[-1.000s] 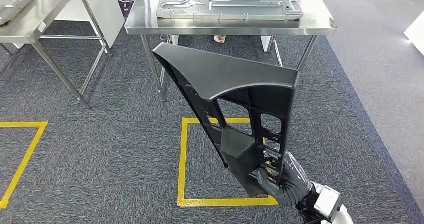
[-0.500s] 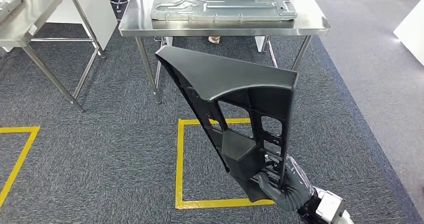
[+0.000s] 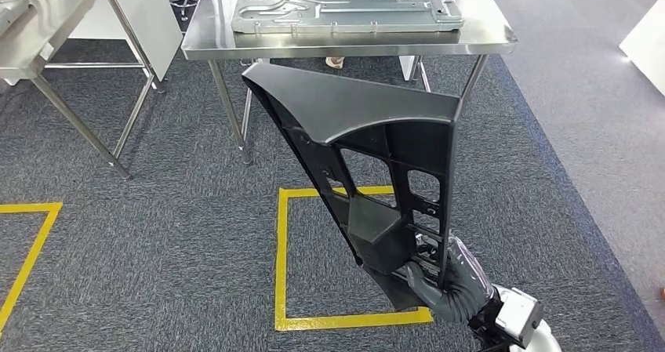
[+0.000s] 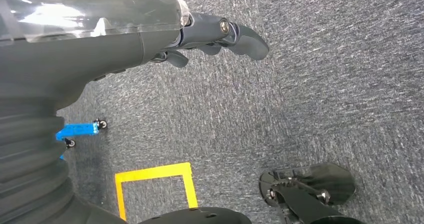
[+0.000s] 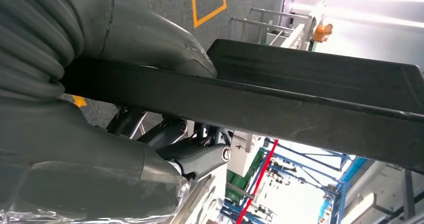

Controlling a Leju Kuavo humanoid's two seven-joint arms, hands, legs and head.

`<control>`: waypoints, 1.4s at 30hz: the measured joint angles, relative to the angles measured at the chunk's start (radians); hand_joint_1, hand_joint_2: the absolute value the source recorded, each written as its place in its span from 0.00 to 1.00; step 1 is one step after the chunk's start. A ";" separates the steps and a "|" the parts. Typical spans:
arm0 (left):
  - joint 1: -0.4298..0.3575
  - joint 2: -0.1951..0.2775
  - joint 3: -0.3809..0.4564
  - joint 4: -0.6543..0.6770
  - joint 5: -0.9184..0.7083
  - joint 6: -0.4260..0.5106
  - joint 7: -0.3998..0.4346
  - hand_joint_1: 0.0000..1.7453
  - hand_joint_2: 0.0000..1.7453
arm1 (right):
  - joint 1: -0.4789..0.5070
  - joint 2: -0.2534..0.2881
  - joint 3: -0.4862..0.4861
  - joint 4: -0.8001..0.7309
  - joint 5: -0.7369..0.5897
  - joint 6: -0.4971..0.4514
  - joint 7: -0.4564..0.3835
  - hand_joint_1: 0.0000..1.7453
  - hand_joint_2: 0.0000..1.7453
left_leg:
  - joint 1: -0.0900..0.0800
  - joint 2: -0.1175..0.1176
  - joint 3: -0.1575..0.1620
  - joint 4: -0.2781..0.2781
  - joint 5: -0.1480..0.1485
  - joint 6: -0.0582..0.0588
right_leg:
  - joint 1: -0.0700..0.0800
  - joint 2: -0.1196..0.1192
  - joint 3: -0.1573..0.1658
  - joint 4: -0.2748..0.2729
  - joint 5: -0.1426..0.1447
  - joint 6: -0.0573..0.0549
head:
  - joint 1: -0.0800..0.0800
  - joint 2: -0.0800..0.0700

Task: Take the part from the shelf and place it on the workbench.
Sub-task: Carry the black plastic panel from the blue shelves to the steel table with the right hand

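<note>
Grey rubber covers my right hand [image 3: 443,289], which grips the narrow lower end of the black plastic part [image 3: 368,164]. From my right hand the part rises up and away, widening to a broad triangular top edge; ribs and cut-out openings show on the face turned toward me. In the right wrist view my thumb [image 5: 145,39] lies against one side of the part's edge [image 5: 300,109] and my darker fingers [image 5: 200,156] wrap the other side.

Beyond the top of the part stands the steel workbench [image 3: 486,38]; the part is clear of it, held in the air above the carpet [image 3: 157,234]. A flat grey metal panel [image 3: 345,5] lies on the workbench. Yellow tape [image 3: 281,258] marks a square on the carpet just beside my right hand. A second steel table [image 3: 47,23] stands well apart on my left side.

My left hand [image 4: 210,37] hangs over the carpet, fingers loosely extended, holding nothing.
</note>
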 joint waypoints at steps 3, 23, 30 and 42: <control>-0.003 0.000 0.000 0.000 -0.005 -0.003 0.001 0.00 1.00 | 0.001 0.000 -0.002 -0.001 -0.007 -0.008 -0.001 1.00 1.00 | 0.002 -0.002 -0.044 0.103 -0.058 -0.012 | -0.004 -0.001 0.011 -0.007 -0.003 -0.018 | 0.000 0.000; -0.003 -0.007 0.004 0.000 0.023 0.004 -0.004 0.00 1.00 | -0.005 0.000 -0.002 0.000 0.015 -0.013 -0.004 1.00 1.00 | 0.001 -0.007 -0.003 -0.010 0.013 0.040 | -0.010 0.005 -0.118 0.255 -0.098 0.037 | 0.000 0.000; -0.012 -0.020 0.004 0.000 0.022 0.004 -0.007 0.00 1.00 | -0.056 0.000 -0.002 0.014 0.012 -0.001 -0.004 1.00 1.00 | -0.003 -0.007 0.020 -0.011 -0.015 0.006 | -0.004 0.002 -0.012 0.004 0.008 0.008 | 0.000 0.000; -0.012 -0.026 0.005 0.000 0.023 -0.001 0.005 0.00 1.00 | -0.053 0.000 0.001 0.016 0.006 -0.001 -0.009 1.00 1.00 | -0.004 -0.008 -0.056 0.050 0.040 0.004 | 0.000 0.007 0.061 -0.004 -0.047 -0.010 | 0.000 0.000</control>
